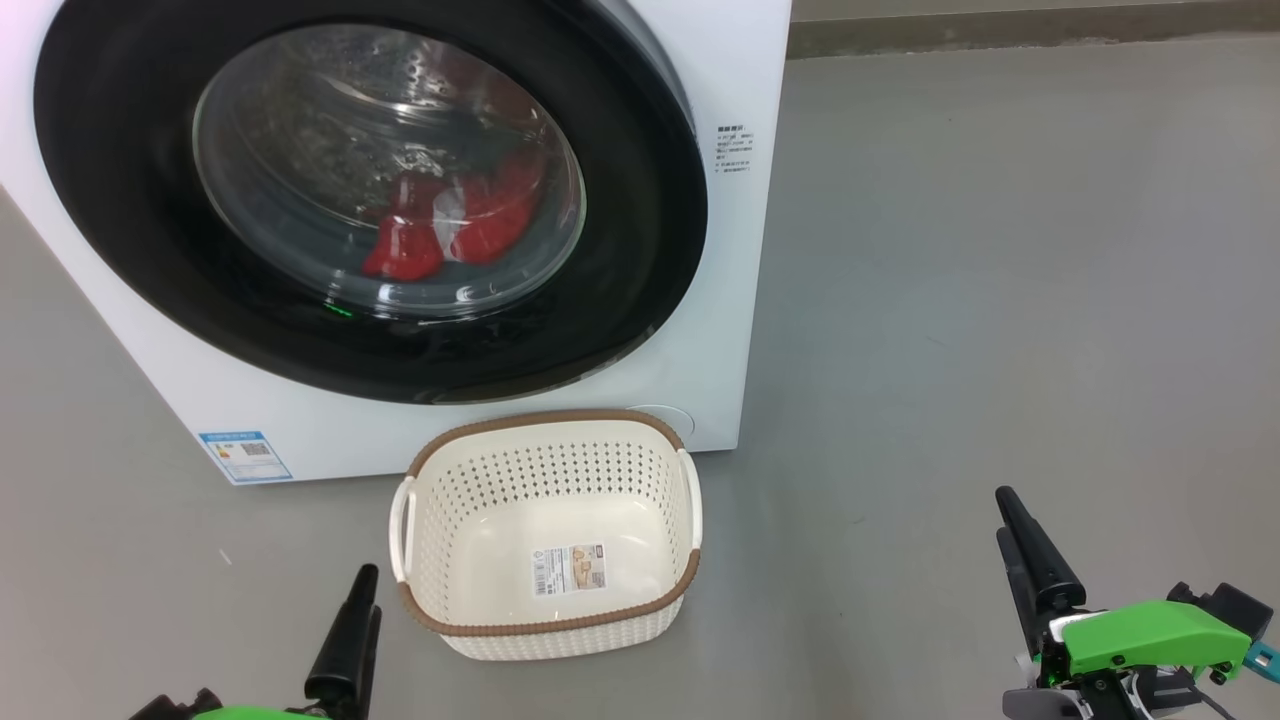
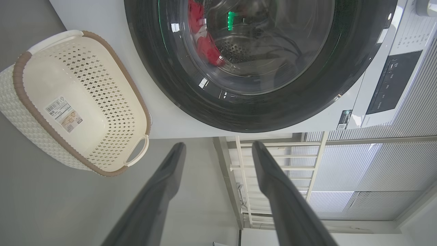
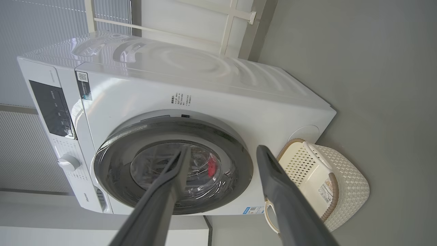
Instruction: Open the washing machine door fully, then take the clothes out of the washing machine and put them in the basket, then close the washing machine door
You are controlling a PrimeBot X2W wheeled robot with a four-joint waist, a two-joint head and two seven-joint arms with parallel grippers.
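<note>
Shows the washing machine door (image 1: 370, 190) slightly ajar at 11 o'clock in the head view, the clothes (image 1: 440, 225) red behind its glass, the basket (image 1: 548, 416) on the floor at 6 o'clock. Leaves left end effector (image 2: 218, 145) and right end effector (image 3: 222, 148) spread wide, empty, well apart from it. Suggests a stiff, heavy, slick door, probably best hooked behind its rim near 3 o'clock; soft, light clothes, pinched at a fold.
</note>
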